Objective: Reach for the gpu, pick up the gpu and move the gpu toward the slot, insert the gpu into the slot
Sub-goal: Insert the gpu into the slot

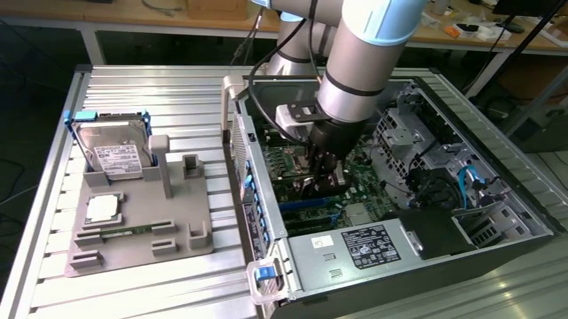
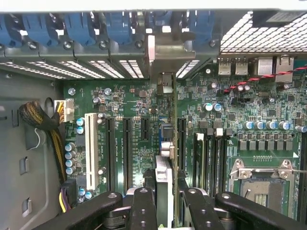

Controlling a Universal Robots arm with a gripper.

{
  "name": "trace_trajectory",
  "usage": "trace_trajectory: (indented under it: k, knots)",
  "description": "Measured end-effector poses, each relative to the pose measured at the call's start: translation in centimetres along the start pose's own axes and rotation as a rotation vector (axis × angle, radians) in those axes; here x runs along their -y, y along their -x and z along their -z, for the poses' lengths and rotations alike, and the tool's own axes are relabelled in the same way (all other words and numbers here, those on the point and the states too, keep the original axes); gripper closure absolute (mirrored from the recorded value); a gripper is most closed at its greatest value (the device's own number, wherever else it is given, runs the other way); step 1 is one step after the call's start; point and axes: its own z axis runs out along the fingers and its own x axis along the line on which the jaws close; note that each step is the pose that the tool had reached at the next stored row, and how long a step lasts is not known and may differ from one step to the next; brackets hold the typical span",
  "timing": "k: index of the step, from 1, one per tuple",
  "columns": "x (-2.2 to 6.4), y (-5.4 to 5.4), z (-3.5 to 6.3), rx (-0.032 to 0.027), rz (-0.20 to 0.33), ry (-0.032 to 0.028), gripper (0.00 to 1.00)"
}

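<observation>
Black hand (image 2: 165, 201) pinching thin edge-on gpu (image 2: 164, 172), silver bracket up, above green motherboard (image 2: 120, 105).

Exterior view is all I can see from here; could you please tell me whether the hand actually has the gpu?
Observer: Yes. In the wrist view the hand is closed on the gpu, which shows edge-on between the fingers.
Operator: Thank you. Where is its bracket end?
Observer: The silver bracket sits at the case's rear wall, between the vented slot covers.
Operator: Are the neighbouring slots free?
Observer: The white slot and the black slot next to it hold nothing.
</observation>
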Motion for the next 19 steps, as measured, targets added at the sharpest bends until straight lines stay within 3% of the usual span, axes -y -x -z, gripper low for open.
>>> trace_trajectory:
  k: [13, 19]
  knots:
    - [-0.05, -0.5, -0.09, 0.0000, 0.000, 0.0000, 0.73]
    - [-1.03, -0.5, -0.19, 0.0004, 0.000, -0.0008, 0.73]
